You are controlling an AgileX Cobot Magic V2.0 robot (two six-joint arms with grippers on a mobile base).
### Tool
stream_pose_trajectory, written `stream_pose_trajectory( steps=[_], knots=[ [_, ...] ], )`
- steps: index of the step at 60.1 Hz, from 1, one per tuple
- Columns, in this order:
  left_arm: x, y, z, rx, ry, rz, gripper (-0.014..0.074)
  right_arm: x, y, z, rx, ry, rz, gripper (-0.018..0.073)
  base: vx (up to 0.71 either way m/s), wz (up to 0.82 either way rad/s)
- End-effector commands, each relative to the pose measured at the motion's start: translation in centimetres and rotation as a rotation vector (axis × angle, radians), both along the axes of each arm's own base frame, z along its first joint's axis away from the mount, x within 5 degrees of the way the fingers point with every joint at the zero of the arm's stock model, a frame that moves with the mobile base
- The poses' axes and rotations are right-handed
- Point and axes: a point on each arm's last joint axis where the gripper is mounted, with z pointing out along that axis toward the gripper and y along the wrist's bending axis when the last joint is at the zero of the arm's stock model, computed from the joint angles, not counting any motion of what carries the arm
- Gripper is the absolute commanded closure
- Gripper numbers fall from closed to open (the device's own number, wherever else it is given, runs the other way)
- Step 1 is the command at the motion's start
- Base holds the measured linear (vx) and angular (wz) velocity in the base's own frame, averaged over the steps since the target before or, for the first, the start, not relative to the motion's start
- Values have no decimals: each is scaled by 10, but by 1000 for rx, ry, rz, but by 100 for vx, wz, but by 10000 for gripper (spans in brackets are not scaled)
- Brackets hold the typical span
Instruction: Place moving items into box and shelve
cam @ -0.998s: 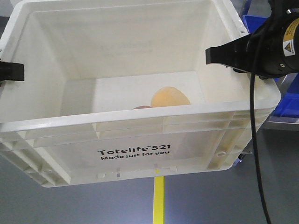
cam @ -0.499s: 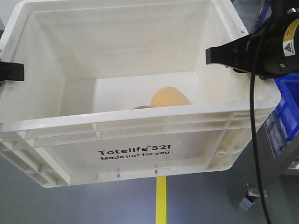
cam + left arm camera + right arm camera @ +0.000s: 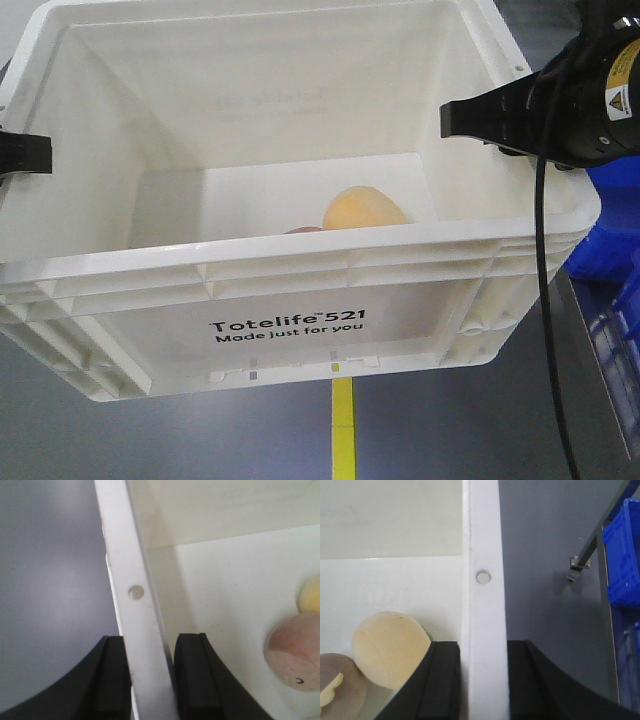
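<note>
The box (image 3: 300, 262), a white crate printed "Totelife 521", hangs tilted above the grey floor between both arms. My left gripper (image 3: 25, 153) is shut on the box's left wall (image 3: 135, 592), one finger outside and one inside. My right gripper (image 3: 470, 118) is shut on the right wall (image 3: 484, 577) in the same way. Both moving items lie on the box floor. The yellow-orange one (image 3: 364, 209) (image 3: 387, 647) rests near the right wall, by my right inner finger. The pinkish one (image 3: 295, 652) (image 3: 337, 682) lies beside it, and in the front view only its top (image 3: 303, 230) shows.
Blue plastic bins (image 3: 610, 230) (image 3: 622, 555) stand to the right on a metal frame, whose leg (image 3: 585, 555) reaches the floor. A yellow line (image 3: 342, 430) runs along the grey floor under the box. A black cable (image 3: 545, 300) hangs from the right arm.
The blue bins and the metal frame behind the box have shifted across the front view. The box, the moving items and both grippers keep the same places in view.
</note>
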Motion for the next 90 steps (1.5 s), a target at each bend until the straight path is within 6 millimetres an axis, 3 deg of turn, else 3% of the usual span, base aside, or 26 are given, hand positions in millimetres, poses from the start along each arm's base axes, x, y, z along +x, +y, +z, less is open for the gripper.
stream_pose_trajectory(
  steps=[1, 90],
  knots=[
    [-2, -1, 29, -52, -201, -29, 492, 1, -7, 32, 2, -217, 33, 489, 50, -4],
    [-2, -1, 28, -51, -200, -29, 492, 1, -7, 32, 3, -218, 34, 489, 50, -3]
  ],
)
